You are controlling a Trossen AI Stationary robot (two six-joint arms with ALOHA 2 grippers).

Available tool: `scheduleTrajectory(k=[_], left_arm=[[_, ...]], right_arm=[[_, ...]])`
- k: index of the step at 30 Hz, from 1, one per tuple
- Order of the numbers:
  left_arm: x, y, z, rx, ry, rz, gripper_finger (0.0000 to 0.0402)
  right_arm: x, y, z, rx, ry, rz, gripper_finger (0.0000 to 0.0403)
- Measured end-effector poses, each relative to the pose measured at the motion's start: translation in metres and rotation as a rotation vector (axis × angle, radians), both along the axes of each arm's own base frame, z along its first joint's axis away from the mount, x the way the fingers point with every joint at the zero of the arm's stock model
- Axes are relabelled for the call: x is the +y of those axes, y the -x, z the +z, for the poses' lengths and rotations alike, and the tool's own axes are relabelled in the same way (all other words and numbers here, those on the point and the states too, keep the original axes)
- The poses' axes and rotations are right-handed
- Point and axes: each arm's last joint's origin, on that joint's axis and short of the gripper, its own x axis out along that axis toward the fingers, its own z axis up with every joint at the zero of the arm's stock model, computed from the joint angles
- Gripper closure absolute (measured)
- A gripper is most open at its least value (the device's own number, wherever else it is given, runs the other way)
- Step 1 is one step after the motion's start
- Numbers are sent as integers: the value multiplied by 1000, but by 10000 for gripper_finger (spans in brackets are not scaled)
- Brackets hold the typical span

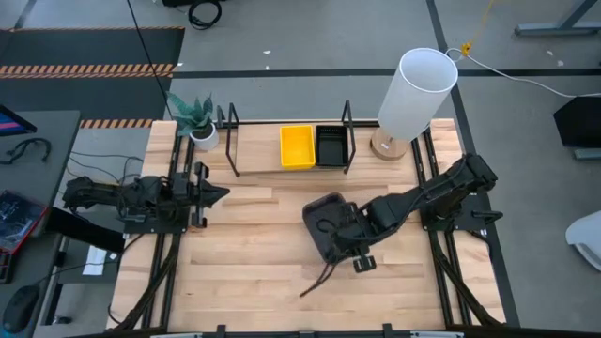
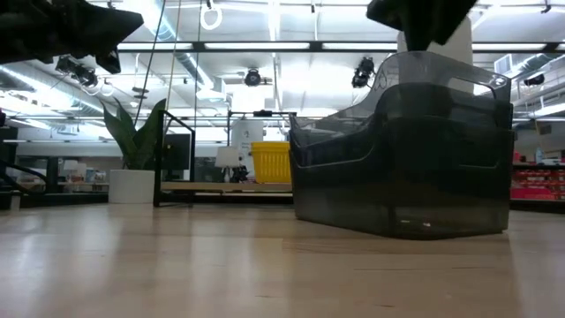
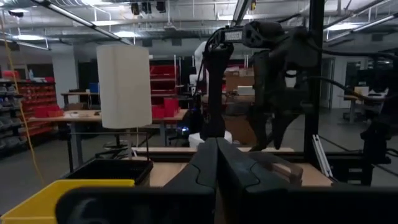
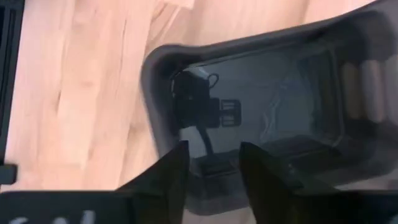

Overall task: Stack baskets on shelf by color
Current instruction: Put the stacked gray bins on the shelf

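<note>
Workshop room | wooden tabletop [image 1: 263,253] | grey basket [image 1: 324,225] resting | lamp [image 1: 413,94]

The table [image 1: 254,263] is pale wood in planked strips, smooth with a soft sheen. The dark grey basket [image 2: 406,168] near its middle looks like glossy, half-translucent plastic. On the shelf [image 1: 258,160] by the far edge, thin black metal uprights frame a bright yellow basket [image 1: 297,146] of smooth plastic.

Overhead, table-level, two wrist views
</note>
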Motion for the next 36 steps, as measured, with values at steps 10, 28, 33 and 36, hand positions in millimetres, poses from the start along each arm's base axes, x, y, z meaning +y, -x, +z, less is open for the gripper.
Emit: scheduleTrajectory(k=[10, 28, 33, 36], left_arm=[[0, -2, -10, 14, 24, -7, 391], [0, -4, -22, 64, 55, -5, 380], [0, -5, -29, 142, 59, -6, 394], [0, -5, -30, 151, 56, -5, 396]], right_arm=[[24, 11, -19, -13, 23, 35, 153], [25, 15, -74, -39, 21, 70, 135], [23, 19, -81, -34, 53, 37, 135], [22, 18, -83, -54, 64, 26, 138]])
